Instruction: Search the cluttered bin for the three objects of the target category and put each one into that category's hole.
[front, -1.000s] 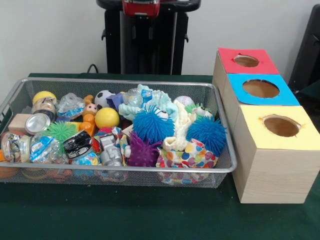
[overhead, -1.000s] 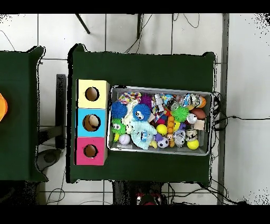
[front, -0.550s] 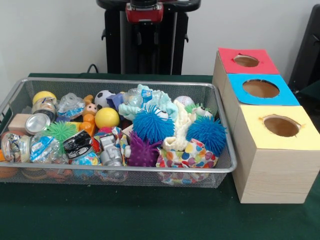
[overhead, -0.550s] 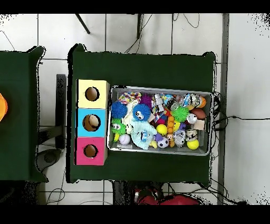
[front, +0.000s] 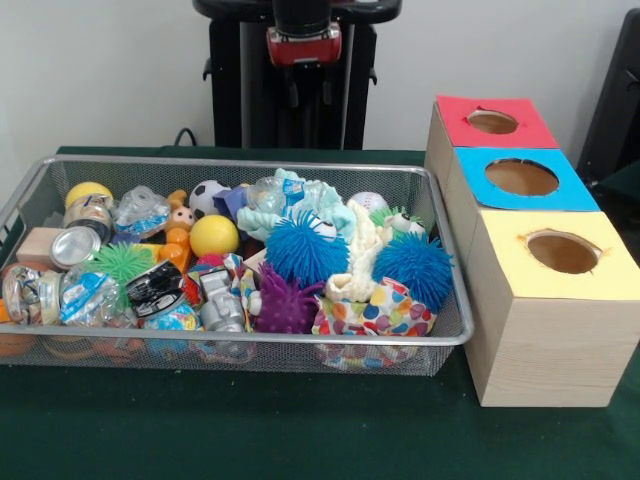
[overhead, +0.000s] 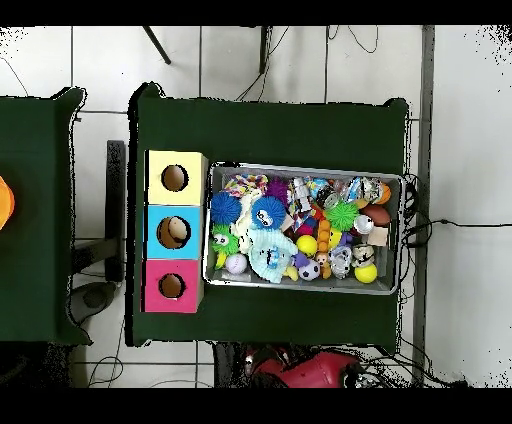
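On the green table (front: 300, 440) sits a wire mesh bin (front: 440, 335) crammed with small toys and scraps, and right beside it, touching its end, a row of three wooden boxes, each with a round hole in a coloured top: a red box (front: 495, 121) farthest back, a blue box (front: 522, 178) in the middle, a yellow box (front: 560, 252) nearest me. Two fuzzy blue spiky balls (front: 306, 249) lie toward the box end of the bin, with a purple spiky ball (front: 284, 305) just in front of them and a green spiky ball (front: 122, 262) well over on the other side. A yellow ball (front: 214, 236) and a little soccer ball (front: 207, 196) rest near the back wall, crushed cans (front: 72, 246) are heaped at the far end, and a spotted cloth (front: 385, 310) is bunched against the front wall. The red and black arm (front: 302, 42) hangs behind the table, well clear of the bin; its gripper is open.
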